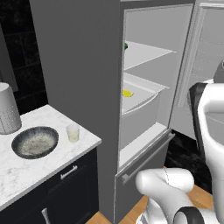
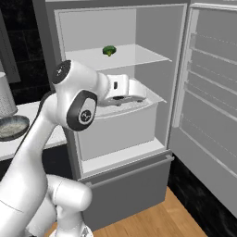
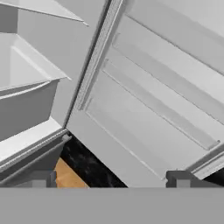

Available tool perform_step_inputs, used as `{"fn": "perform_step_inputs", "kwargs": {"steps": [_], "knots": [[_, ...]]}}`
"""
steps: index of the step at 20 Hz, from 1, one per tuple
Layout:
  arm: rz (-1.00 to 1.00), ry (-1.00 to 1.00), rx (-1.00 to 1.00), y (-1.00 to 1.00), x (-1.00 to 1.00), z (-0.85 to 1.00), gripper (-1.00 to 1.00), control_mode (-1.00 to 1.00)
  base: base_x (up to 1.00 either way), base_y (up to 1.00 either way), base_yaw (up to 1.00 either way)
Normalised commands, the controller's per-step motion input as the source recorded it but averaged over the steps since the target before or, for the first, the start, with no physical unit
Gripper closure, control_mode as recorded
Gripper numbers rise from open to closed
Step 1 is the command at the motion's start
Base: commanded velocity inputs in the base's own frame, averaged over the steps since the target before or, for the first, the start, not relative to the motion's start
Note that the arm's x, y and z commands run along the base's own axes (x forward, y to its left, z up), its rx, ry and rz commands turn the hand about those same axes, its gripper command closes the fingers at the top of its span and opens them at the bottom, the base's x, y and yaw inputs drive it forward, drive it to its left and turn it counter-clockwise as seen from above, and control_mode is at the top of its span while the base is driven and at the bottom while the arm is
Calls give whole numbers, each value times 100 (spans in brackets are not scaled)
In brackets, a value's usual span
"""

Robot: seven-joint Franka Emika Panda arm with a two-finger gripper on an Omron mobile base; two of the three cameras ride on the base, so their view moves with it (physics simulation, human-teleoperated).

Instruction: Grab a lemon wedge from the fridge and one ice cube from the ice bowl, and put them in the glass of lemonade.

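Hand (image 3: 112, 179) first: its two dark fingertips (image 3: 177, 178) stand wide apart at the bottom of the hand view with nothing between them, so it carries nothing. It looks along the inner face of the open fridge door (image 3: 153, 105) and past the edge of the fridge body, not at the fruit.

From here the likeliest trouble, as I judge it, is the swing inward. The forearm already hangs in front of the middle shelf in the right base view, and the door stands just beside it, so a wide turn could strike the door racks or the shelf lip.

On the table (image 1: 26, 168), the ice bowl (image 1: 35, 141) lies near the front left part and the glass of lemonade (image 1: 73, 132) stands just beside it toward the right edge, close to the corner by the fridge (image 1: 78, 65). A careless return pass over that edge could tip the narrow glass.

Farther in, the lemon wedge (image 1: 127, 93) rests on the middle shelf well back from its front edge. It is tiny, so open fingers could nudge it back rather than catch it. Above, the broccoli floret (image 2: 109, 50) sits on the upper shelf, well apart.
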Motion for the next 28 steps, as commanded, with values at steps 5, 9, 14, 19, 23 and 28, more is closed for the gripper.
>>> {"fn": "perform_step_inputs", "kwargs": {"steps": [5,9,14,19,23,28], "knots": [[25,-11,57,80,-25,-71,-100,-100,0,0,0],[46,5,51,96,-14,-63,-100,-100,0,0,0],[23,23,3,84,-50,67,-100,-100,0,0,0],[0,26,-20,40,-81,81,-100,-100,0,0,0],[0,12,-9,23,-75,-1,-100,-100,0,0,0],[0,1,0,7,-23,0,-100,-100,0,0,0]]}}
